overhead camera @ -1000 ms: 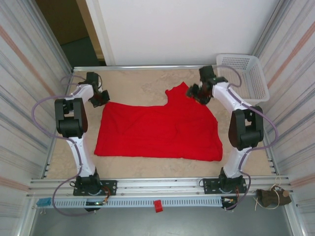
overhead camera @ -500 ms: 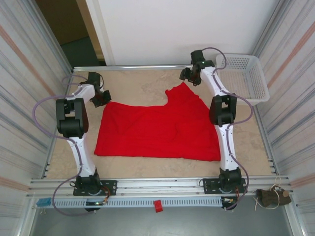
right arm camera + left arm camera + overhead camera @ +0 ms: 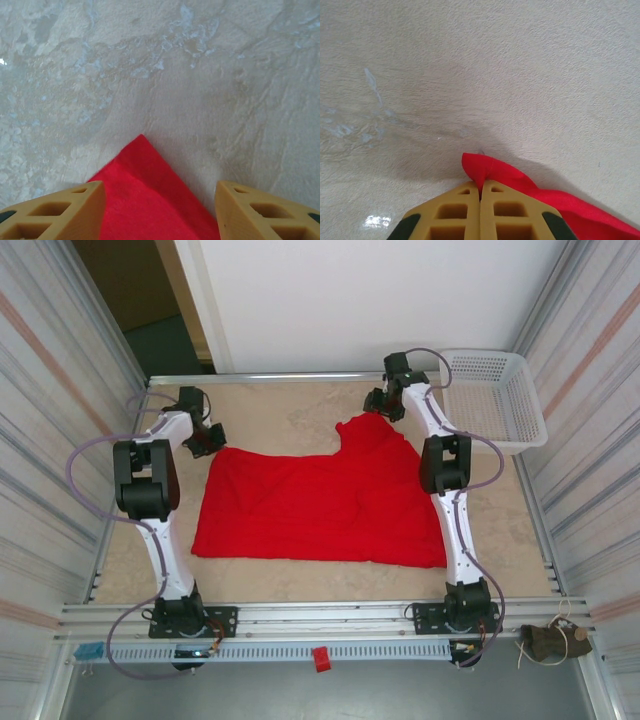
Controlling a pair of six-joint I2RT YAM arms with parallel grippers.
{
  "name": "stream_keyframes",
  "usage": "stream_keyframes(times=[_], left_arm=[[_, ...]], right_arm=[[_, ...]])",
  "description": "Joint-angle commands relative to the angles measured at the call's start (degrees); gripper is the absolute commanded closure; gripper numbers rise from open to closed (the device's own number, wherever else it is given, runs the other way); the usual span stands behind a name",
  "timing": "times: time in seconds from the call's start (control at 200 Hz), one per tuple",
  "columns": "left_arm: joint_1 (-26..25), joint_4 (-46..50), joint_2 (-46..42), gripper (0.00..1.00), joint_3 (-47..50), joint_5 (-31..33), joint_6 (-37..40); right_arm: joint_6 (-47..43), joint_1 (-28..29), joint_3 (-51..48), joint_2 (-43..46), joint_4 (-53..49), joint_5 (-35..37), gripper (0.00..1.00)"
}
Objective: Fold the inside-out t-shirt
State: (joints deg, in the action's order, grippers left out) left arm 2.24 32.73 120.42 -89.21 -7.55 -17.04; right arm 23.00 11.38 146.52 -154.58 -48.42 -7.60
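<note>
Red t-shirt (image 3: 320, 505) is spread flat in the middle of the tabletop (image 3: 280, 405), with one pointed corner poking toward the back edge. Left end effector (image 3: 480, 186) is clenched on the shirt's far left corner, a small fold pinched in it. Right end effector (image 3: 159, 186) is released, fingers wide apart on either side of that pointed corner. Tabletop shows along every shirt edge, widest at the back left. White basket (image 3: 500, 390) sits far right, apart from the cloth.

Left claw (image 3: 480, 192), closed, pinching a red t-shirt (image 3: 515, 182) corner over the pale table (image 3: 480, 70).
</note>
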Motion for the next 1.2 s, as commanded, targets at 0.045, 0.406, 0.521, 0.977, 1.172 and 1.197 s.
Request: stream_keyframes(times=[0.045, 0.406, 0.521, 0.977, 1.172, 1.197], left_arm=[[-0.2, 0.5, -2.8, 1.0, -0.2, -0.7, -1.0], [0.1, 1.5, -1.4, 1.0, -2.8, -1.2, -0.9], [0.9, 1.8, -1.6, 1.0, -4.4, -1.9, -0.8], [1.8, -0.4, -9.8, 1.0, 0.6, -6.0, -1.9], [3.2, -2.4, -12.8, 1.0, 5.4, -7.9, -3.8], [3.4, -2.7, -13.3, 1.0, 6.1, -8.3, -4.1]], right_arm=[[-1.4, 0.8, 3.5, -3.0, 0.1, -1.8, 0.51], [4.3, -2.7, 3.4, -0.7, 2.6, -9.3, 1.0], [6.0, -4.1, 2.5, 3.7, 3.9, -11.5, 1.0], [9.8, -4.0, -30.0, 34.5, 17.5, -15.8, 1.0], [11.0, -3.0, -48.5, 48.7, 22.5, -15.1, 1.0], [11.0, -2.7, -50.3, 50.1, 22.5, -14.8, 1.0]])
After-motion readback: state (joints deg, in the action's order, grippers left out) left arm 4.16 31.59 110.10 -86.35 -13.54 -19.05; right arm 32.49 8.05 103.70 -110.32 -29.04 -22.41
